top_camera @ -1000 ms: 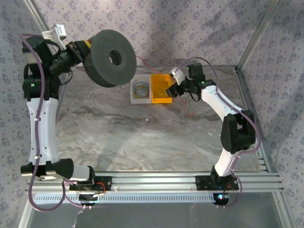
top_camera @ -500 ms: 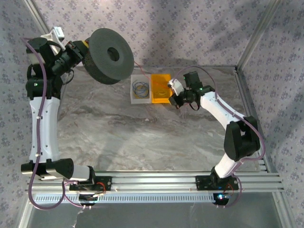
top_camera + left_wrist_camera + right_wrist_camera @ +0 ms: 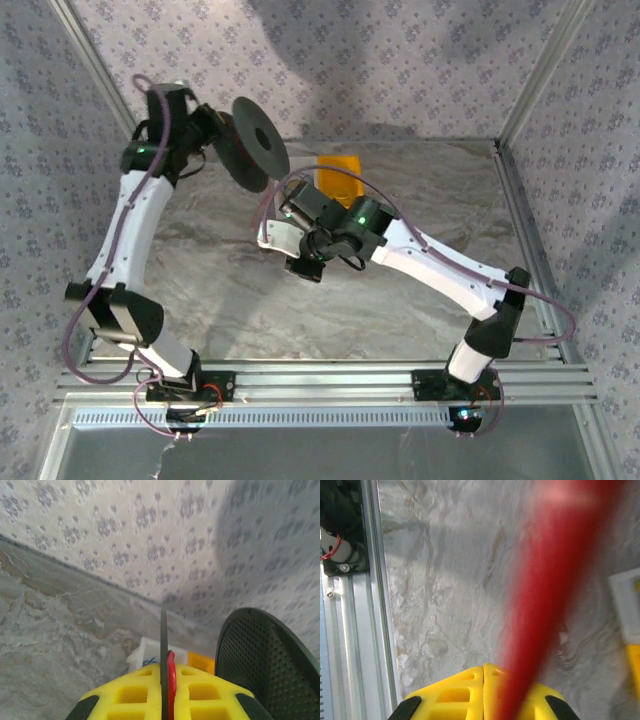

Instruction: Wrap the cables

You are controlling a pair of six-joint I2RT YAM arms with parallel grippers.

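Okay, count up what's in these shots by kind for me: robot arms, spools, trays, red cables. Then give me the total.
robot arms: 2 (left arm, right arm)
black spool: 1
trays: 2 (orange tray, white tray)
red cable: 1
total: 6

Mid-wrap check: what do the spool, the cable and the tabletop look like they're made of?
The spool: matte black, probably plastic; dimpled, perforated-looking face. The cable: thin red-orange wire, likely plastic-insulated; smooth, blurred close up. The tabletop: grey marble-look veining, possibly laminate or stone.
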